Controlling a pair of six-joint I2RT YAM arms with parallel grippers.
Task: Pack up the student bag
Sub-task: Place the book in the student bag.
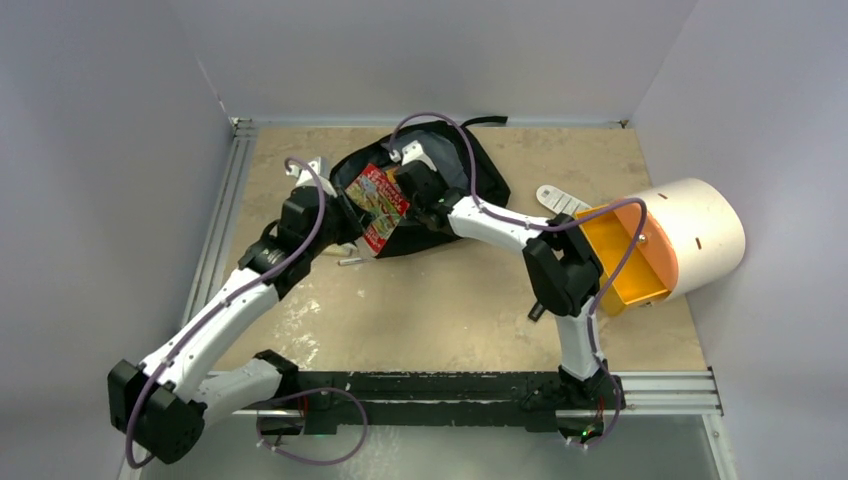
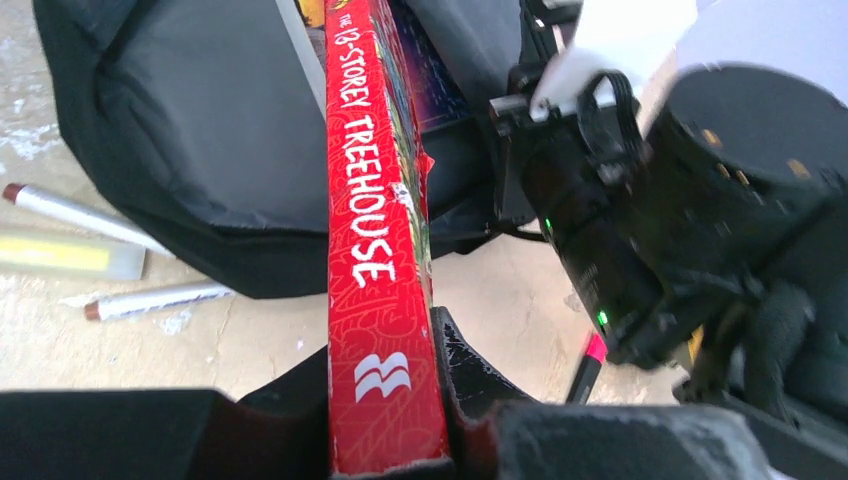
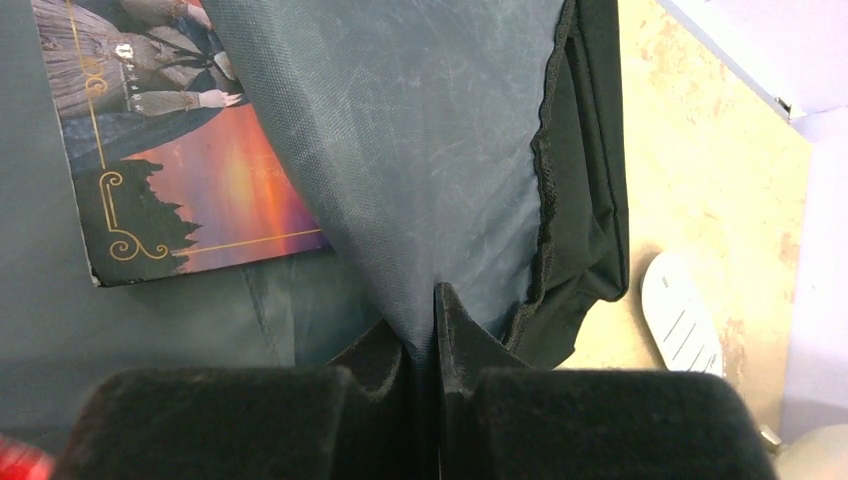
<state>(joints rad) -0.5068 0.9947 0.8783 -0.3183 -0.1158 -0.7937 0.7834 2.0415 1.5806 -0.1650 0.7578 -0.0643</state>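
Left wrist view: the red book (image 2: 385,250) is clamped spine-up in the left end effector (image 2: 388,400), far end at the mouth of the student bag (image 2: 200,130), which lies at far centre of the surface (image 1: 450,300). The bag's grey lining is pinched by the right end effector (image 3: 432,310); a second book (image 3: 180,150) is seen inside. Lining should be lifted & held wide, book slid in flat w/o snagging corners.

We see the student bag (image 1: 492,180) black outside with plain grey lining, and a book (image 2: 385,300) whose red spine carries white lettering. A second book (image 3: 200,190) shows an orange sunset with gold scrollwork; the cylinder (image 1: 705,235) is cream and orange, the table (image 1: 450,300) mottled beige.
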